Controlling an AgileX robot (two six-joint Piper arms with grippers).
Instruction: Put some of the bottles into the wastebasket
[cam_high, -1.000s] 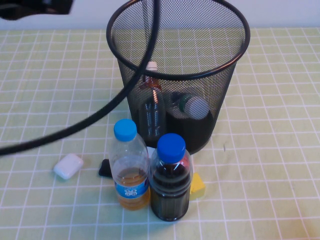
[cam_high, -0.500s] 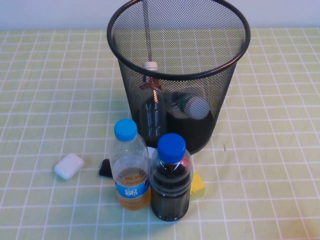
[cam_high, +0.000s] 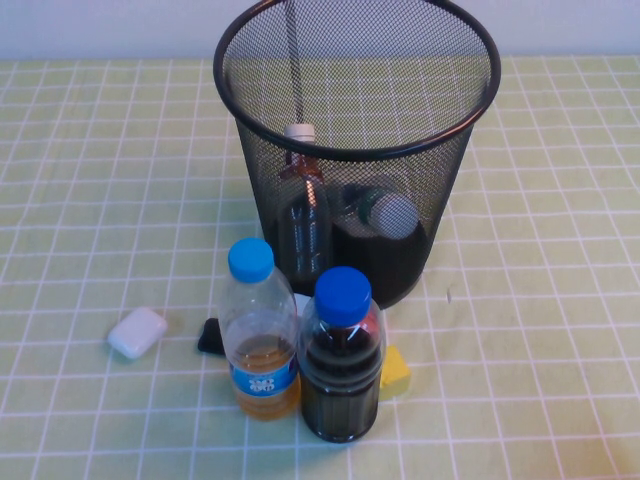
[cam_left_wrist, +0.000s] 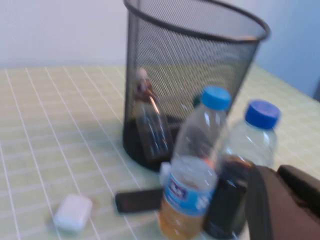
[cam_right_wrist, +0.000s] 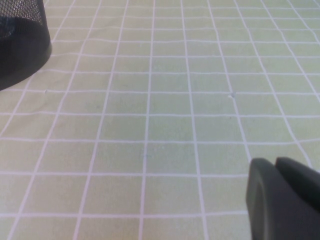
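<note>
we see the wastebasket (cam_high: 356, 150) standing upright toward the far side of the green checked worktop (cam_high: 540, 300). inside it, through the mesh, stand the two bottles: the smaller one with the pale pink cap (cam_high: 303, 215) upright against the near-left wall, and the white-capped one (cam_high: 385, 212) lying tilted beside it on the bin's floor. in front of the bin, outside it, stand an amber bottle (cam_high: 257, 335) and a dark bottle (cam_high: 341, 358), both blue-capped and touching each other. a white case (cam_high: 137, 332), a black slab (cam_high: 211, 336) and a yellow block (cam_high: 394, 370) lie near them. our left gripper (cam_left_wrist: 282, 202) hangs high above the worktop, fingers clenched on nothing. our right gripper (cam_right_wrist: 282, 197) hovers over bare cloth, well apart from the bin, fingers likewise clenched and empty.
</note>
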